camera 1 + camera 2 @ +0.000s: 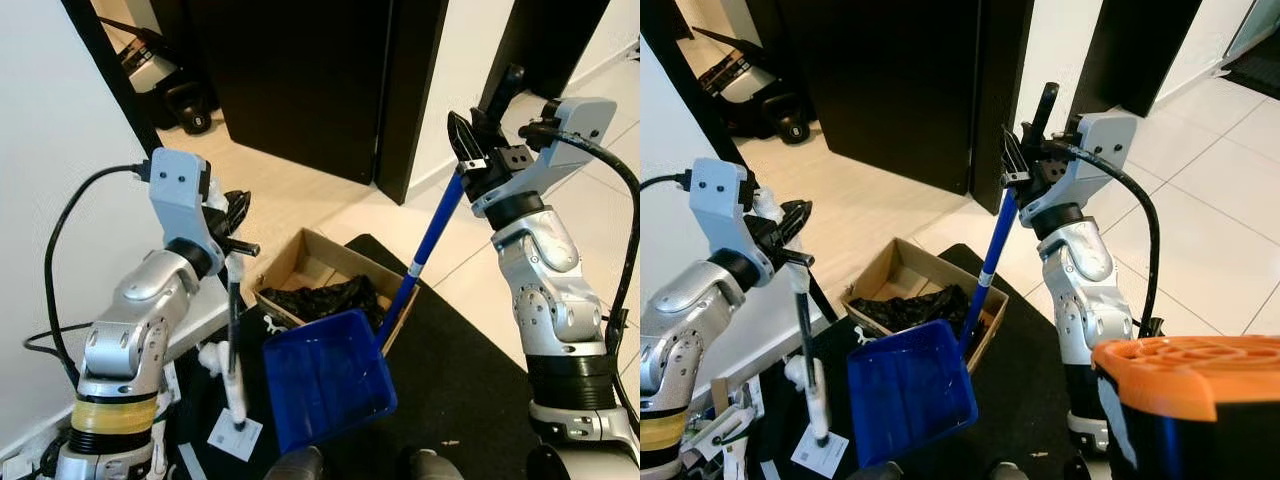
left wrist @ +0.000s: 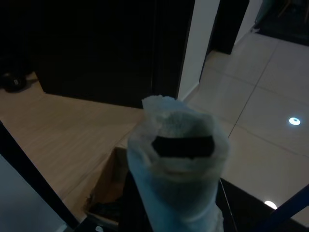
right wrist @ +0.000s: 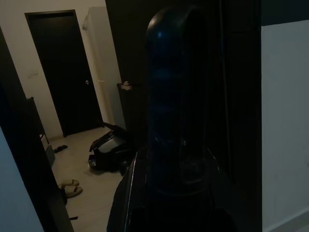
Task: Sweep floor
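My right gripper (image 1: 476, 150) is shut on the black grip atop a long blue dustpan handle (image 1: 428, 243). The blue dustpan (image 1: 325, 378) hangs tilted over a black mat (image 1: 470, 385), just in front of a cardboard box (image 1: 312, 252). My left gripper (image 1: 233, 228) is shut on the upper end of a thin black brush stick (image 1: 233, 325). The stick's white lower end (image 1: 238, 402) rests near a paper tag (image 1: 235, 436) on the mat. In the left wrist view the stick's white-wrapped top (image 2: 177, 169) fills the middle. The right wrist view shows the dark dustpan grip (image 3: 176, 96).
The box holds crumpled black material (image 1: 325, 297). A dark door (image 1: 300, 80) and its frame stand behind it, with a kettlebell (image 1: 195, 121) on the wooden floor. A white wall runs along the left. An orange-topped object (image 1: 1190, 375) sits at the lower right; tiles lie to the right.
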Controlling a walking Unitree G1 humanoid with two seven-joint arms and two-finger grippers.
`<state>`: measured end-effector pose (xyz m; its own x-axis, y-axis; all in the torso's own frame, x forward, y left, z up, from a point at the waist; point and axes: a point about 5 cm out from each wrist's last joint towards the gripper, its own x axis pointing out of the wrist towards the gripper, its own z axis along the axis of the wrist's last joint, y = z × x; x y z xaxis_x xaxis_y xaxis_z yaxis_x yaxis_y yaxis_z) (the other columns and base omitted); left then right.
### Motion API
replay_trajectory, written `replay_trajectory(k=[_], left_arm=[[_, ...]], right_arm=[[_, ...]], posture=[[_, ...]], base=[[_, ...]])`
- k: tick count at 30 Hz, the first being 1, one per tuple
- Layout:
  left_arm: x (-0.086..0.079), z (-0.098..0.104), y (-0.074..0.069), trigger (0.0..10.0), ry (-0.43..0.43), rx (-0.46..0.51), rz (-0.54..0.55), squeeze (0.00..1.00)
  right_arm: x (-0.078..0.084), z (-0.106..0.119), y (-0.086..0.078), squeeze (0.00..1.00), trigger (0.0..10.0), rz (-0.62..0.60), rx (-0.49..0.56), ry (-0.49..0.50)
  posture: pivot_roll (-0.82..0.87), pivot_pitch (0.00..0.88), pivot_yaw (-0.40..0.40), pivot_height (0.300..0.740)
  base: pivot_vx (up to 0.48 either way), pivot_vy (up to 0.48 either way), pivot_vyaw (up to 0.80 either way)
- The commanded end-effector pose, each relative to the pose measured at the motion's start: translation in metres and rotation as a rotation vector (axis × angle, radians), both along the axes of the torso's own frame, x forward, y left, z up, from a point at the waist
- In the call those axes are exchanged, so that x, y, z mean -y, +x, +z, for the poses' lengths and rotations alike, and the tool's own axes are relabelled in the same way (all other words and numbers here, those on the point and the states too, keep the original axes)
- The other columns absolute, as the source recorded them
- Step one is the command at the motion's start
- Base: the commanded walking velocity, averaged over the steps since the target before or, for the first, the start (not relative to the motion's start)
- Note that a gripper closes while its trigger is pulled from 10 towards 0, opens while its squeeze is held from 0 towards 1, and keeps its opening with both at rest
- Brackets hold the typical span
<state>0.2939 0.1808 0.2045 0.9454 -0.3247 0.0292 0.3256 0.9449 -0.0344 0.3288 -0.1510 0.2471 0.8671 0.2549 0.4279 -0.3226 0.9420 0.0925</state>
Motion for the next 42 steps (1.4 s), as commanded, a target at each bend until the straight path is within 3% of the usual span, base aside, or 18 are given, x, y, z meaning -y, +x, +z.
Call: replay_trajectory(k=[1, 8, 26, 42], left_arm=[[0.001, -0.002, -0.005, 10.0, -0.010, -0.010, 0.004, 0.00], [0.003, -0.012, -0.011, 10.0, 0.010, -0.022, 0.023, 0.00], [0.000, -0.014, -0.004, 10.0, -0.012, -0.014, 0.104, 0.00], [-0.003, -0.013, -0.002, 10.0, -0.012, -0.007, 0.119, 0.00]], right_arm=[[0.000, 0.007, -0.002, 0.00, 10.0, -0.001, 0.025, -0.010], [-0.001, 0.007, -0.001, 0.00, 10.0, 0.002, 0.026, -0.011], [-0.003, 0.006, 0.001, 0.00, 10.0, 0.001, 0.018, 0.005], [-0.003, 0.006, 0.003, 0.00, 10.0, 0.003, 0.018, 0.010]], posture=[[0.14, 0.088, 0.026, 0.740], [0.15, 0.086, 0.019, 0.740], [0.15, 0.100, 0.021, 0.740], [0.16, 0.100, 0.021, 0.740]], base=[[0.000, 0.000, 0.00], [0.000, 0.000, 0.00], [0.000, 0.000, 0.00], [0.000, 0.308, 0.00]])
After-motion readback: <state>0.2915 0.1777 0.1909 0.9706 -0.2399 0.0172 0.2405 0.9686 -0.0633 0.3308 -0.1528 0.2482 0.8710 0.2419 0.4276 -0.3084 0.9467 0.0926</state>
